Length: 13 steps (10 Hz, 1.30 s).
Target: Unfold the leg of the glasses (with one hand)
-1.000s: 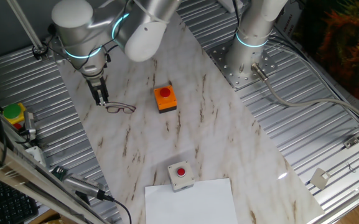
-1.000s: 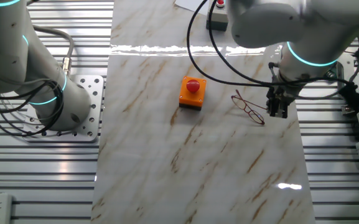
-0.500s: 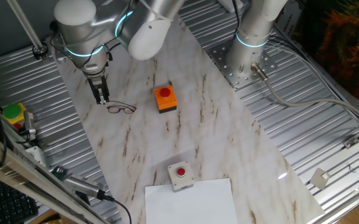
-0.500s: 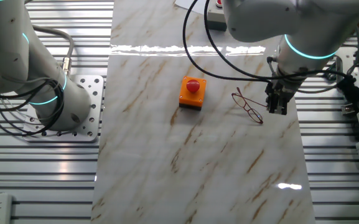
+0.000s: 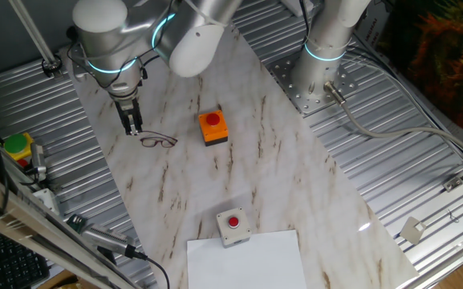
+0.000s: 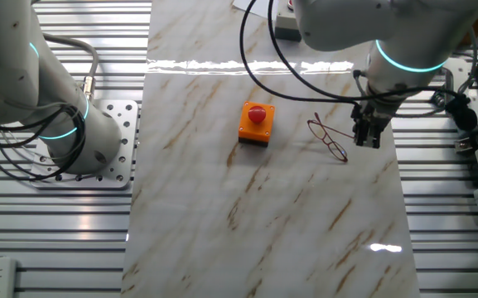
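The glasses (image 5: 159,141) hang from my gripper above the marble tabletop, left of the orange box (image 5: 213,127). They are thin, dark wire frames with clear lenses. In the other fixed view the glasses (image 6: 328,138) are right of the orange box (image 6: 256,124), and one slender leg runs out toward the gripper. My gripper (image 5: 132,128) points straight down at the glasses' outer end, its fingers drawn close together on the tip of that leg. From the other side the gripper (image 6: 366,140) stands just right of the frame, well clear of the table.
A grey box with a red button (image 5: 233,224) and a white sheet (image 5: 247,257) sit at the near end of the marble. A second arm's base (image 5: 318,76) stands on the ribbed metal at the right. A yellow-green object (image 5: 16,148) lies at the left edge.
The gripper has risen a little, and the glasses have shifted slightly with it. The orange box has not moved.
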Each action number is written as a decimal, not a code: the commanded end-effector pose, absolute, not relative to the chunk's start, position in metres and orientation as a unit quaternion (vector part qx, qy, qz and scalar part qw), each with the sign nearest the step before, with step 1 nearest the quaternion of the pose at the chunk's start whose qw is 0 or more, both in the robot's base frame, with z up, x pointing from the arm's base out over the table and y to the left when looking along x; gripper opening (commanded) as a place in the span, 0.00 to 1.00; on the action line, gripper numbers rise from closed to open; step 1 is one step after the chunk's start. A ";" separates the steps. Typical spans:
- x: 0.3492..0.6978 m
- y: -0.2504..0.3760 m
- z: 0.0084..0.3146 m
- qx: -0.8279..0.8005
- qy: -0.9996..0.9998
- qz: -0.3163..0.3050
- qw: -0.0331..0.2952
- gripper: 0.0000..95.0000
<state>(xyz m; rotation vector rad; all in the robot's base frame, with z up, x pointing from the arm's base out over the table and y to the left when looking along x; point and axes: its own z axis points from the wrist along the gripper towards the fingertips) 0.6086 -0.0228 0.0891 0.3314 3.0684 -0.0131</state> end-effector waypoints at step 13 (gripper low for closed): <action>0.600 -0.020 0.092 0.098 0.994 -0.029 0.044 0.00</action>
